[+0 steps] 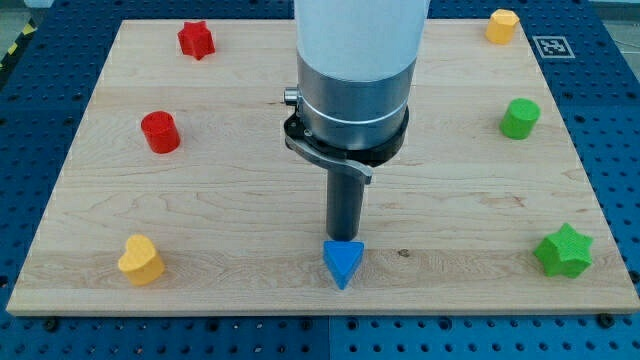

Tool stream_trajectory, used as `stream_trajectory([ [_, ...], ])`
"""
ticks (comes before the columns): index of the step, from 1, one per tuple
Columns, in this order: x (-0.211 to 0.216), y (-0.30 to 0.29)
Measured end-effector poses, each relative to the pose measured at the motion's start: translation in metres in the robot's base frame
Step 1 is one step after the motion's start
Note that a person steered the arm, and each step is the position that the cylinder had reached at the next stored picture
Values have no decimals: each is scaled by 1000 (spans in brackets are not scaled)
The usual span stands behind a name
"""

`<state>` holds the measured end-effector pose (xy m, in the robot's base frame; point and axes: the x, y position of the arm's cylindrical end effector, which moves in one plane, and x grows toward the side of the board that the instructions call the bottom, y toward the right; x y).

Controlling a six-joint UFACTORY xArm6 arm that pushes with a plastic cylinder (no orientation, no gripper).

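On the blue perforated counter [30, 338] lies a large wooden board [230, 200], filling most of the view, with a small black-and-white marker [553, 46] just off its top right corner. Over the board's middle the arm [355, 60] comes down from the view's top as a broad white and grey cylinder, narrowing to a dark rod [345, 205]. No jaws are fitted, so there is nothing spread or pressed together to report. Seven blocks are visible. On the view's right: a green star [563, 251] near the bottom edge, a green cylinder [520, 118] above it, and a yellow block [501, 25], perhaps six-sided, at the top corner. On the view's left: a red star [197, 40] at the top, a red cylinder [160, 132] below it, and a yellow block of rounded, heart-like form [140, 260] near the bottom. The blue triangular block [342, 263] sits at bottom centre, well apart from all others. My tip [344, 240] stands at that block's upper edge, touching it or very nearly so; contact cannot be confirmed.
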<state>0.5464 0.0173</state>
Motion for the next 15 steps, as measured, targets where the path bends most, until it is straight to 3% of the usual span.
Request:
stream_trajectory([
  [5,-31,0],
  [10,-44,140],
  [13,-46,274],
  [15,-9,305],
])
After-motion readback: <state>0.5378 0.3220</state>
